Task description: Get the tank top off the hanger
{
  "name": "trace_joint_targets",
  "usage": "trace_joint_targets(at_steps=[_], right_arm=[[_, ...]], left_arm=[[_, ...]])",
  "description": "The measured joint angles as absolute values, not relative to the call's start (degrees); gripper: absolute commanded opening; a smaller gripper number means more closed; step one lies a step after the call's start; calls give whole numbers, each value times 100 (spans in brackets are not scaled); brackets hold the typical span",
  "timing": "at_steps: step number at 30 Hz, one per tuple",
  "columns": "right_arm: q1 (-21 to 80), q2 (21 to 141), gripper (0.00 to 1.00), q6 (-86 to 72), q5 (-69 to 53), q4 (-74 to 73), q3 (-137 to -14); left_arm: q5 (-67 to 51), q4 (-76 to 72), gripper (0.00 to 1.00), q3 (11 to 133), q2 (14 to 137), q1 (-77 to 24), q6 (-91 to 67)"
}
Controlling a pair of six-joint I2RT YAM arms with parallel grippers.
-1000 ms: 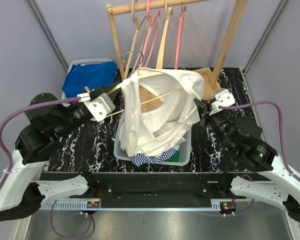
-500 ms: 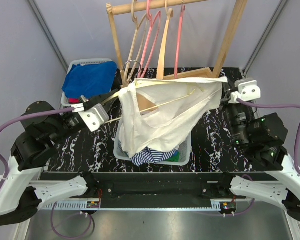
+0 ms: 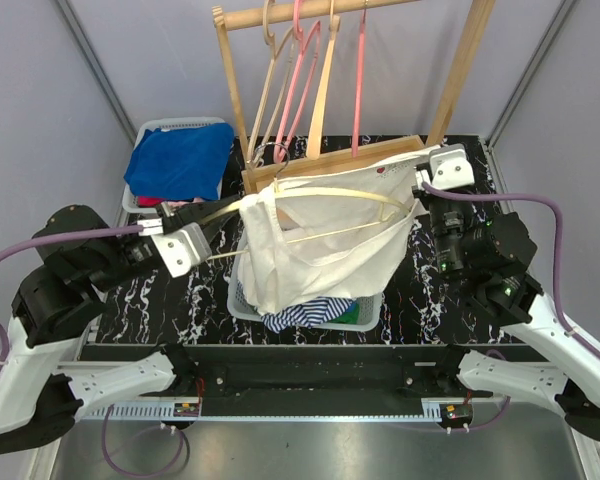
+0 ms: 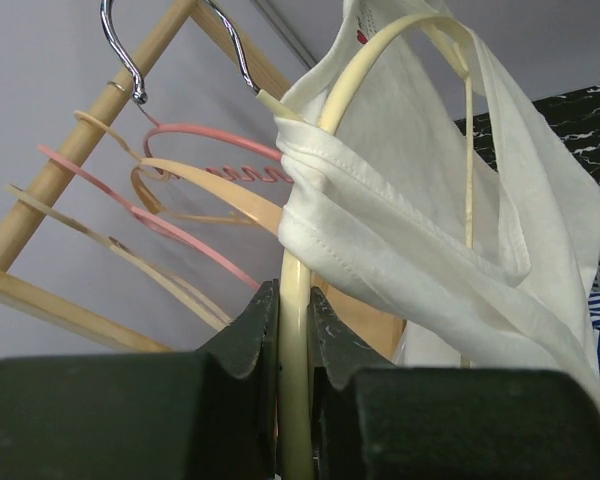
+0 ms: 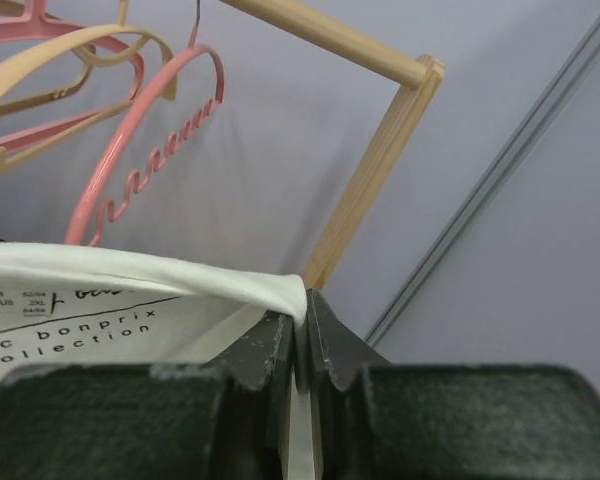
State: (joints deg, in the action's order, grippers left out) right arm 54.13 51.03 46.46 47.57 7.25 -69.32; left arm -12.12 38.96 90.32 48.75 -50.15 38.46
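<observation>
**Tank top stretched between both arms over the basket**

- Left gripper (image 4: 292, 300): jaws nearly closed, clamped on the cream hanger (image 4: 296, 390) by its thick upper arm. In the top view the gripper sits left of centre, and the hanger runs from it to the right.
- Hanger's metal hook (image 4: 120, 50) points to the far side, free of the rack (image 3: 450, 90).
- Right gripper (image 5: 298, 322): jaws all but closed, pinching a hemmed edge of the tank top (image 5: 100, 295). A printed size label shows just left of the pinch.
- Tank top, white: one strap bunched over the hanger's shoulder near the left fingers. The body is pulled wide to the right gripper at far right and sags between the two.
- Below the sag: white basket (image 3: 235, 300) on the black table (image 3: 170, 300), striped cloth (image 3: 300, 316) inside.
- Pink hangers (image 3: 305, 70) hang on the rack, far centre.
</observation>
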Motion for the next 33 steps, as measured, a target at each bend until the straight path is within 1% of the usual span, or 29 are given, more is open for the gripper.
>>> trace_joint_targets(at_steps=[5, 7, 9, 12, 13, 15, 17, 22, 26, 30, 33], right_arm=[[5328, 4711, 18, 4359, 4814, 528, -6598], [5328, 4576, 21, 4099, 4797, 362, -6482], [5328, 4523, 26, 3848, 4742, 261, -6414], [5321, 4493, 45, 3363, 4440, -30, -6333], [5317, 4491, 63, 3186, 4276, -148, -6318], [5317, 4508, 82, 2893, 3870, -392, -6309], [5306, 4545, 99, 2694, 3210, -753, -6320], [5301, 4545, 100, 2416, 1925, -1765, -6600], [5297, 4021, 100, 2353, 1149, -2460, -7026], [5288, 3732, 100, 2366, 270, -2875, -7977], [5286, 3988, 100, 2408, -405, -3210, -8842]], left_arm=[[-969, 3472, 0, 8934, 4685, -4941, 3710], [-851, 3286, 0, 8897, 4622, -4899, 3649], [-764, 3159, 0, 8875, 4569, -4866, 3590], [-698, 3050, 0, 8838, 4512, -4797, 3522], [-679, 3015, 0, 8820, 4501, -4772, 3496], [-670, 2985, 0, 8788, 4473, -4720, 3433], [-683, 3004, 0, 8759, 4442, -4674, 3387], [-757, 3247, 0, 8759, 4377, -4541, 3334], [-1013, 3726, 0, 8698, 4228, -4466, 3389], [-1559, 3966, 0, 8385, 4132, -4462, 3618], [-2008, 4182, 0, 8248, 4281, -4464, 3924]])
